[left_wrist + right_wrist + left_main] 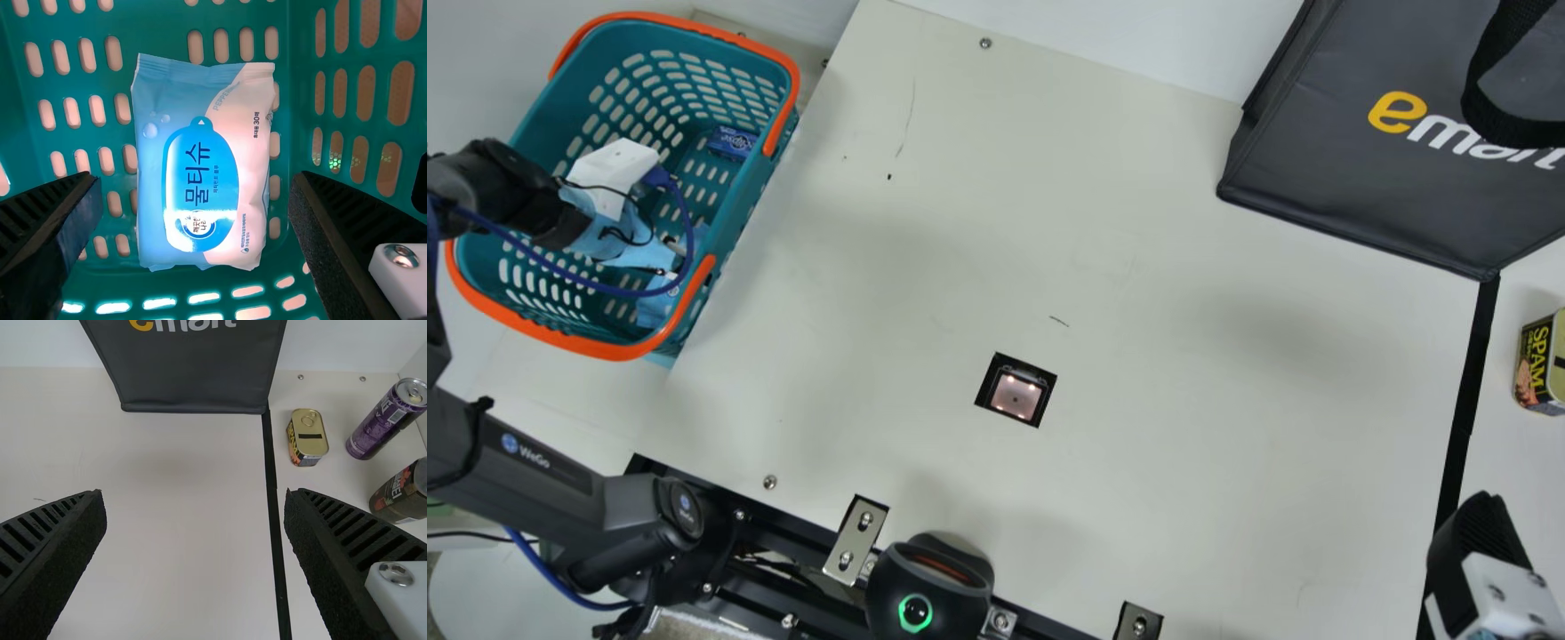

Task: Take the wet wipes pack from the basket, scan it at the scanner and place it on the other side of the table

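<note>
In the main view my left gripper [669, 260] is down inside the teal basket [628, 27], over the light blue wet wipes pack [656, 304], which the arm and rim partly cover. The left wrist view has the whole pack [200, 167] lying flat on the basket floor, between the spread fingers of my left gripper [195, 181]. My right gripper [1478, 538] is at the main view's lower right corner; in the right wrist view the right gripper [193, 499] stands open with nothing between its fingers. The scanner [1016, 395] is set into the table, its lights on.
A blue box [732, 142] lies in the basket too. A dark bag [1352, 187] stands at the back right. Beyond the black tape line [273, 500] are a Spam can [307, 437], a purple can [383, 423] and a dark jar [400, 495].
</note>
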{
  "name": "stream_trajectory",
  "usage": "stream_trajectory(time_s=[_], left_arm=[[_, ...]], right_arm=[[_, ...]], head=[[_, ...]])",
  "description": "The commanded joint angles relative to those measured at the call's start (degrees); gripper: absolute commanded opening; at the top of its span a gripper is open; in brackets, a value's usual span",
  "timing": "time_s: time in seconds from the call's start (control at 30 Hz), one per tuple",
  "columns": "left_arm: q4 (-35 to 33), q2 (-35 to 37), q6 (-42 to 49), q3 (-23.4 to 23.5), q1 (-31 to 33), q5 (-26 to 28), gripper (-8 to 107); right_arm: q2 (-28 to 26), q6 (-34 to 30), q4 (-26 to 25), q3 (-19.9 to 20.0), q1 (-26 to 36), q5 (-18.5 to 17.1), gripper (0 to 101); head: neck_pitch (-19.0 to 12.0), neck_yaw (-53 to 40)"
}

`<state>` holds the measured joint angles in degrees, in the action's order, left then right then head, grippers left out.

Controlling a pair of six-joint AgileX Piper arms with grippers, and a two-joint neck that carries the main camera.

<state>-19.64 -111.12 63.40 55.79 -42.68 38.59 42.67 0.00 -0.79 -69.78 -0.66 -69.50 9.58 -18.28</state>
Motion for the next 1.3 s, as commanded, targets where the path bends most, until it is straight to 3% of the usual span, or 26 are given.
stream_trajectory(time_s=[0.0, 0.9, 1.27], left_arm=[[-0.1, -0.6, 0.1, 0.1, -0.1, 0.1, 90], [-5.3, -8.8, 5.2, -0.4, -0.2, -7.6, 90], [-7.5, -8.8, 6.8, -1.1, -0.5, -8.4, 17]], right_arm=[[0.0, 0.0, 0.0, 0.0, 0.0, 0.0, 95], [0.0, 0.0, 0.0, 0.0, 0.0, 0.0, 95], [0.0, 0.0, 0.0, 0.0, 0.0, 0.0, 95]], head=[[-1.7, -0.1], [-1.7, -0.1], [-1.7, -0.1]])
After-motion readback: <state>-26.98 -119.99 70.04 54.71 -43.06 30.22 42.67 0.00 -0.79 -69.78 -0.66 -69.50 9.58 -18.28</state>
